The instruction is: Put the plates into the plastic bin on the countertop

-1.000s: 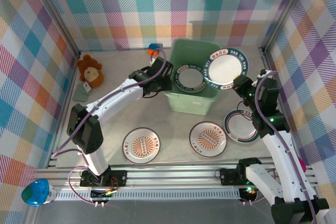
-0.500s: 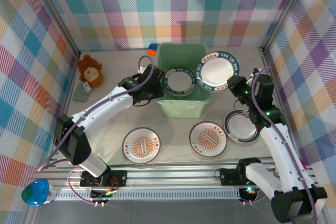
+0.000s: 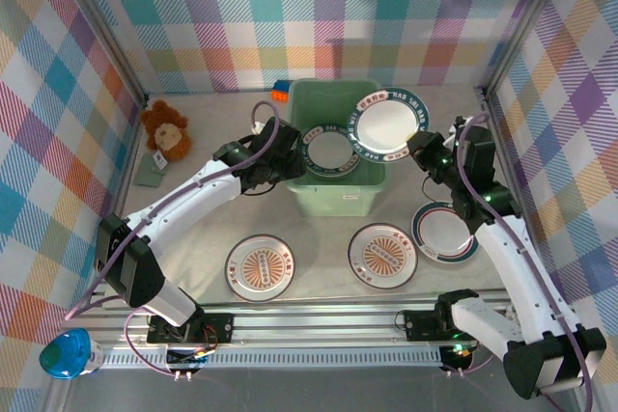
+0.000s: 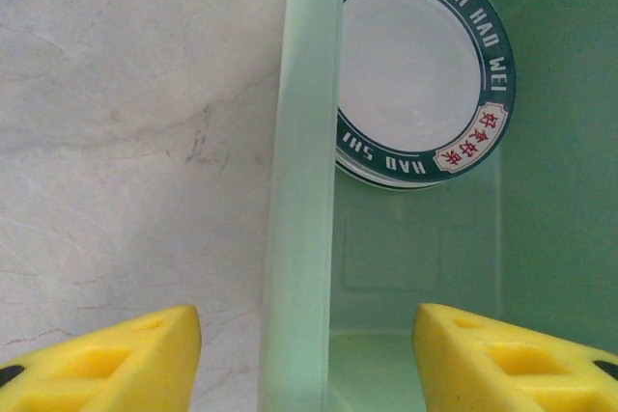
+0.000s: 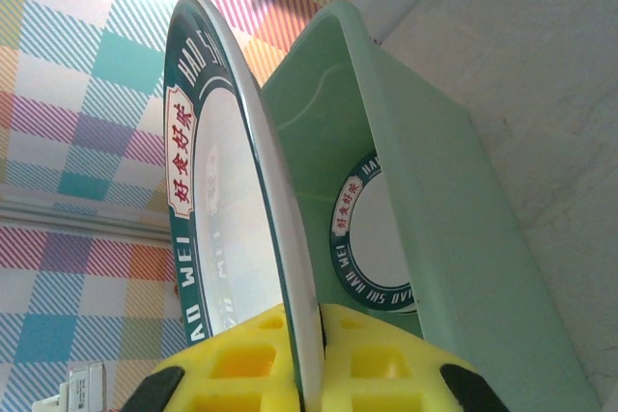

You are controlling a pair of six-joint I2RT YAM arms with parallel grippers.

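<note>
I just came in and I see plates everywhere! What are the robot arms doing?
They are putting plates into the green bin. The right gripper holds a teal-rimmed plate by its edge, over the bin's right side. A second teal-rimmed plate already sits inside. The left gripper is open, its fingers on either side of the bin's left wall. On the countertop wait two orange sunburst plates and a third teal-rimmed plate.

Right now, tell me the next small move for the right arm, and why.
Probably shift the right gripper a little left, so the held plate clears the right rim of the bin before lowering. The plate hangs half over that rim, and another plate already lies inside the bin.
</note>
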